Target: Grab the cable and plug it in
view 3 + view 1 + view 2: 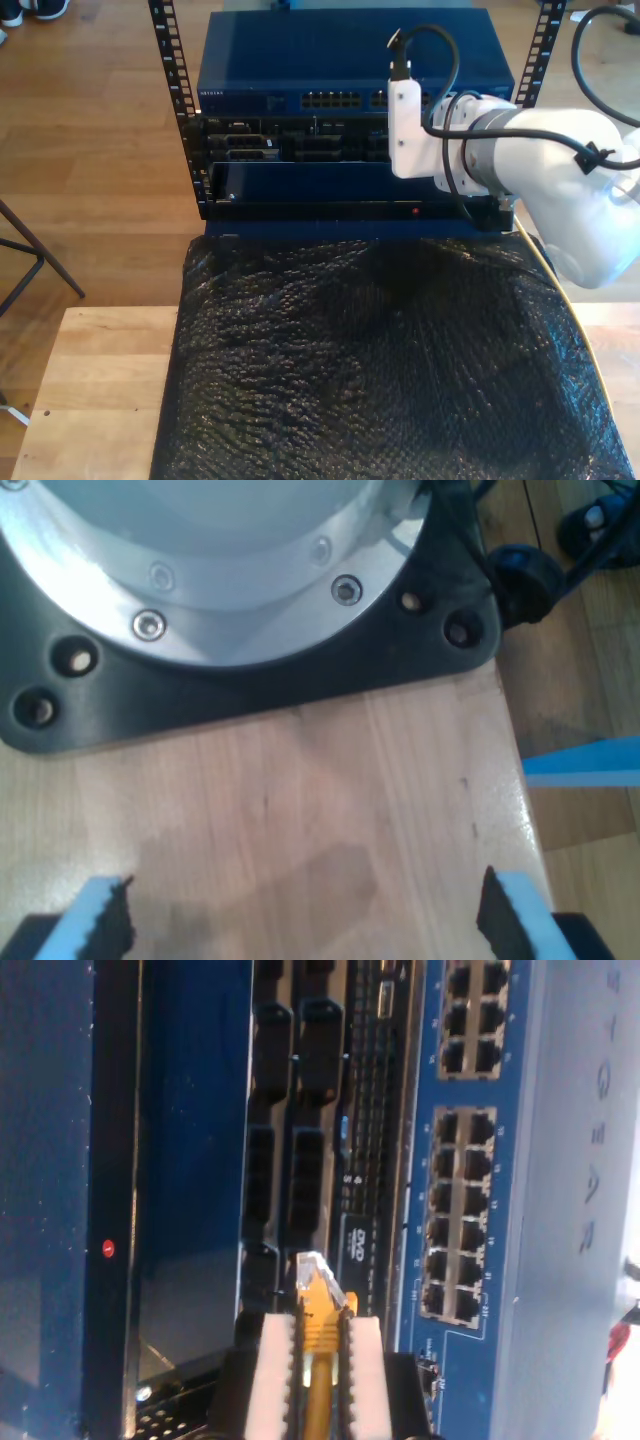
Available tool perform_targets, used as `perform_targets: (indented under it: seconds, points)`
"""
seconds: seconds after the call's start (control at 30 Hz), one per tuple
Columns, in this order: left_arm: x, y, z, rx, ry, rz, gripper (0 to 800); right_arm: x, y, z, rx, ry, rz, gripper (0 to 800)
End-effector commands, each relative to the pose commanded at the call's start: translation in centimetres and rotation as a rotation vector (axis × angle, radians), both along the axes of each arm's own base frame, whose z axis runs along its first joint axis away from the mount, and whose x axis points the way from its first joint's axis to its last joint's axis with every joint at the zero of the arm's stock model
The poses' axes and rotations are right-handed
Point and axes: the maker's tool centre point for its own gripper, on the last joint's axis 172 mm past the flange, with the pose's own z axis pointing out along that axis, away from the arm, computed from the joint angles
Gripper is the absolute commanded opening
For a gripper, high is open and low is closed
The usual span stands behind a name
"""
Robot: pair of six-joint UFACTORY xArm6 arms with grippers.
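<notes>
The cable [320, 1305] is yellow-orange, and its clear plug [312, 1268] sticks out past the white pads [272, 1370] of my second gripper [320, 1325], which is shut on it. The plug tip hovers close in front of a black server front with drive bays, beside the blue switch [470, 1210] with its rows of ports. Whether the tip touches the server front I cannot tell. In the exterior view the second arm [520, 150] reaches in from the exterior view's right to the rack front. My first gripper [305, 920] hangs open over bare wood, with nothing between its fingers [100, 920].
The blue switch [350, 95] sits on top of the rack, between perforated rails [170, 60]. A black bubble-wrap sheet [380, 360] covers the wooden table [100, 390] in front. A robot base [250, 580] on a black plate stands near the first gripper, by the table's edge.
</notes>
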Motion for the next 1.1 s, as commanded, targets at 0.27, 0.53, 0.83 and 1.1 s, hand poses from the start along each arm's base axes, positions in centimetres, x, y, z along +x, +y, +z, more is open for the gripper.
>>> perform_targets:
  seconds: [0.27,0.53,0.83,1.1]
  points:
    - [0.0,0.0,0.0,0.0,0.0,0.0,800,0.1,-0.2,0.3,0.013,-0.013,0.002,0]
    - [0.0,0.0,0.0,0.0,0.0,0.0,800,-0.5,0.6,1.0,0.013,-0.045,0.037,0]
    - [0.0,0.0,0.0,0.0,0.0,0.0,800,0.4,-1.0,1.5,-0.06,-0.074,0.046,1]
    - [0.0,0.0,0.0,0.0,0.0,0.0,800,0.6,-0.4,1.7,-0.092,-0.161,0.083,0]
